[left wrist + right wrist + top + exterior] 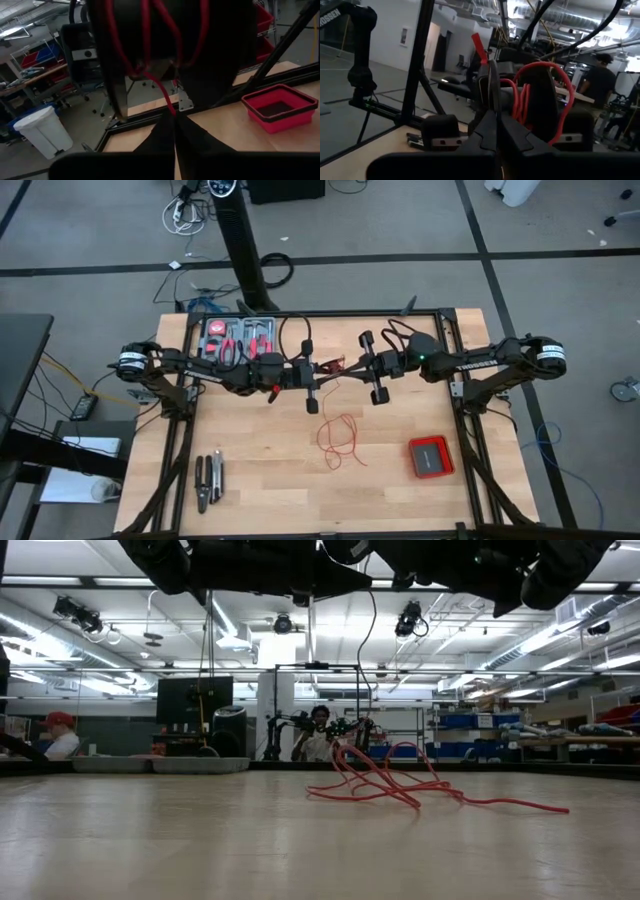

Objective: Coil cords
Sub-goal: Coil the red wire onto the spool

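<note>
The cord is a thin red wire. Part of it lies in loose loops on the wooden table, also seen in the low view. The rest is held up between my two grippers, which meet tip to tip above the table's middle. My left gripper is shut on a strand. My right gripper is shut too, and several red strands lie wound over it. In the right wrist view red loops arch around the dark gripper in front of it. My left gripper pinches one red strand between its two fingertips, coming level from the table's left. The strand runs up from the tips to the loops on the other gripper, clear of the table. My right gripper comes level from the table's right with its fingers shut. A red lever on my left arm sticks up just past their tips. The pinch itself is hidden by the fingers.
A red square box sits on the table's near right. A tool tray stands at the far left, and pliers lie near the front left. A black frame edges the table. People stand in the room beyond.
</note>
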### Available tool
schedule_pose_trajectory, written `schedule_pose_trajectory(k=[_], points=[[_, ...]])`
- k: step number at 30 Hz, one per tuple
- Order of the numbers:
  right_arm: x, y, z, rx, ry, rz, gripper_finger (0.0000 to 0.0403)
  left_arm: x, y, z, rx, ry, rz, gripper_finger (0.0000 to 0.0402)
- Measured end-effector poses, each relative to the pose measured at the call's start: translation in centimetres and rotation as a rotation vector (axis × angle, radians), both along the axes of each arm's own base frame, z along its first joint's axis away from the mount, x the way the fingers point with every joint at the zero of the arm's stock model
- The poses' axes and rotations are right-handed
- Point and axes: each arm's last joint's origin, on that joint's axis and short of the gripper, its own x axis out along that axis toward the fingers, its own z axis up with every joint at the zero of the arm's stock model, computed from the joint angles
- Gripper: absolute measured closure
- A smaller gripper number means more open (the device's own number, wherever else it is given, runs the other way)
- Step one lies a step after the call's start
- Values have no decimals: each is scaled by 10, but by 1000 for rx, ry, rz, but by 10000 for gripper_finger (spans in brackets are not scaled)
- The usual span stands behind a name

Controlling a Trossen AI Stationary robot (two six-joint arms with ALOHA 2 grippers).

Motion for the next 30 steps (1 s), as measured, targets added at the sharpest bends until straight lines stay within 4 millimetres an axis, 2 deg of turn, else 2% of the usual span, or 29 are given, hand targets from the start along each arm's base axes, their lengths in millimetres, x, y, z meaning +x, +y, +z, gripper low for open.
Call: schedule_pose_trajectory(k=[8,20,30], points=[[-2,0,4,-8,-63,-11,402,2,4,-4,-31,4,9,401],[-2,3,6,-15,-97,-71,402,6,1,-12,-48,33,-110,401],[-1,-6,-4,19,30,-100,402,2,3,-18,-57,140,-35,401]])
